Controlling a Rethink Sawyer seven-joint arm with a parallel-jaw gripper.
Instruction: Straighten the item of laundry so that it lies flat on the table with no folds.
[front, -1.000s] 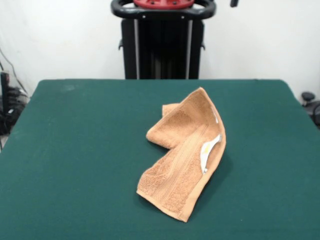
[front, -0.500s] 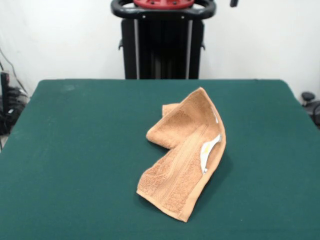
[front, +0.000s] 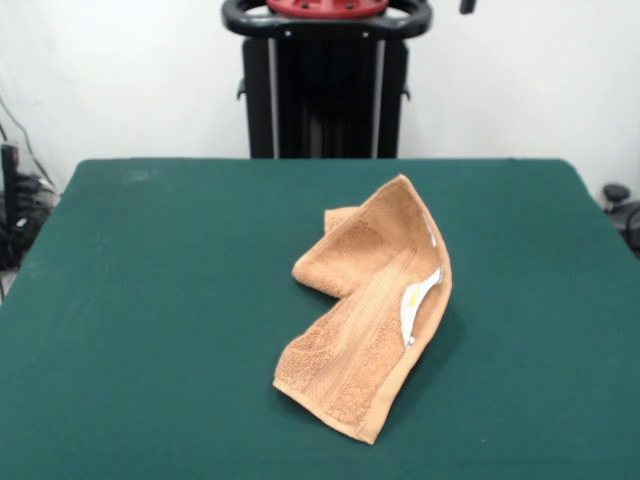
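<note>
I see no gripper, so its state is unknown; folded orange-tan terry towel (front: 365, 310) on green felt table (front: 150, 300), long axis diagonal.

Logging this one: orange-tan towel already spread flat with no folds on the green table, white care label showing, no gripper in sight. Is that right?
Not quite. The front view shows the towel still folded over on itself and crumpled, not flat. The rest holds: it lies on the green table, its white care label shows, and no gripper is in sight.
</note>
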